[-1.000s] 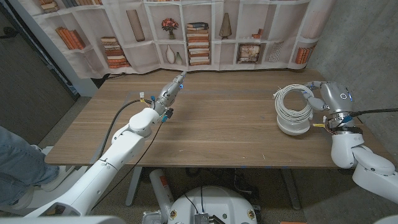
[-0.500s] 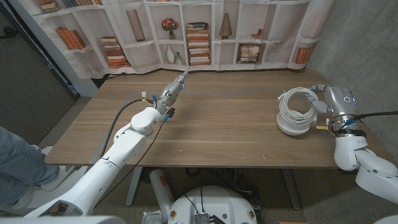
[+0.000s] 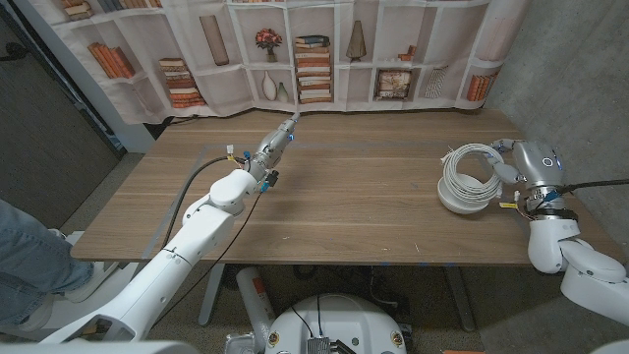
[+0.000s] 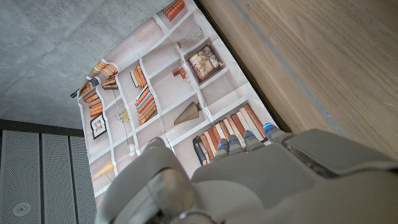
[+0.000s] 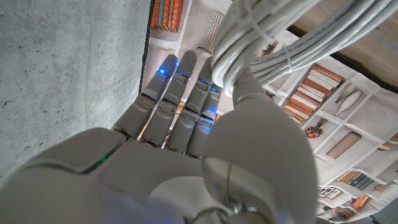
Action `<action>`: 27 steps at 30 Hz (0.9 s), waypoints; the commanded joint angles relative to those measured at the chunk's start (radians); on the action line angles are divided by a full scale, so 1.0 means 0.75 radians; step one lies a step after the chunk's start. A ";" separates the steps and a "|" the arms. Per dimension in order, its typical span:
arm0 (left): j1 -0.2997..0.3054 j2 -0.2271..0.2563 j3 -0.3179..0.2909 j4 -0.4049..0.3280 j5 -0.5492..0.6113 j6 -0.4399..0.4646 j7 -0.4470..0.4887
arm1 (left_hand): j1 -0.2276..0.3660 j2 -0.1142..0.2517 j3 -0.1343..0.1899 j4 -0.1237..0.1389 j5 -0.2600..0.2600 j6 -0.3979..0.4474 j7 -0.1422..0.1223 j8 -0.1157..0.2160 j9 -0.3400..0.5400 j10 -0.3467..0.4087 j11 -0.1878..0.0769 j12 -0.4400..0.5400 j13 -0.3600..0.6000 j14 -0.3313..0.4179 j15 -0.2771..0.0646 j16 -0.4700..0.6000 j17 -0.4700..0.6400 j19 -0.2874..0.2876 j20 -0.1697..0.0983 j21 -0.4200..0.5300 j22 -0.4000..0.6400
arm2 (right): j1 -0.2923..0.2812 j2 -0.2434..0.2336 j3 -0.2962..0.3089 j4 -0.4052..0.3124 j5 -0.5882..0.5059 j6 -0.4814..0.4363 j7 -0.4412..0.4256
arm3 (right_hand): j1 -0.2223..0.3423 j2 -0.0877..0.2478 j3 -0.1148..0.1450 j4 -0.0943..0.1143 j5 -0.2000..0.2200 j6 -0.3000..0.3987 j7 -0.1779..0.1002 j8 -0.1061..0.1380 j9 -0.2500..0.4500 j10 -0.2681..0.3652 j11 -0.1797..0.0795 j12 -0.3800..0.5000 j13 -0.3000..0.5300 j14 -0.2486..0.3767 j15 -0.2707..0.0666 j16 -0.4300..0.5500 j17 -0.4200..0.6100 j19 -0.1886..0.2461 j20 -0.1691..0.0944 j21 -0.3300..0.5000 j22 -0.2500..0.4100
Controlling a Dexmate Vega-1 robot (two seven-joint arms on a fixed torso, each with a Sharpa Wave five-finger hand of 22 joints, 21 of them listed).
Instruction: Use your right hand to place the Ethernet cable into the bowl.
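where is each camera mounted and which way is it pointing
Head view: on the robot's head, looking down over the wooden table; both arms, left robot hand, right robot hand holding the coiled Ethernet cable over the bowl.
Left wrist view: along the left robot hand's back toward the bookshelf curtain.
Right wrist view: along the right robot hand's back; cable against its thumb.
Shared: the curtain is in all three; the cable is in the head and right wrist views.

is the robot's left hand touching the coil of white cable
No, the left hand is stretched out over mid-table, far from the coiled Ethernet cable held over the bowl.
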 commanded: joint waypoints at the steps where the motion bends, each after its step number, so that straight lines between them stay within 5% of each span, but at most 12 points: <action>1: 0.009 0.004 -0.007 0.003 -0.004 -0.012 -0.005 | 0.017 0.007 -0.005 0.004 -0.007 -0.038 0.005 0.001 0.004 -0.110 -0.001 -0.004 0.000 -0.236 0.002 -0.001 0.001 -0.381 -0.005 -0.003 0.002 | 0.029 -0.001 -0.050 0.015 0.018 -0.033 0.011 | 0.173 0.182 -0.004 0.002 0.009 0.079 -0.087 0.007 0.005 0.013 -0.012 0.003 0.006 0.011 -0.126 -0.009 0.006 -0.003 -0.157 0.014 0.001; 27: -0.017 0.008 -0.004 0.036 -0.009 -0.011 -0.038 | 0.018 0.010 -0.010 0.005 -0.009 -0.036 0.006 0.002 0.004 -0.109 0.000 -0.003 0.001 -0.236 0.002 0.000 0.001 -0.382 -0.002 -0.002 0.002 | 0.049 -0.002 -0.129 0.019 0.053 -0.135 0.042 | 0.158 0.186 -0.015 0.014 0.007 0.060 -0.102 -0.007 -0.007 -0.010 -0.013 -0.017 0.004 -0.003 -0.125 -0.028 0.006 -0.020 -0.154 0.014 0.002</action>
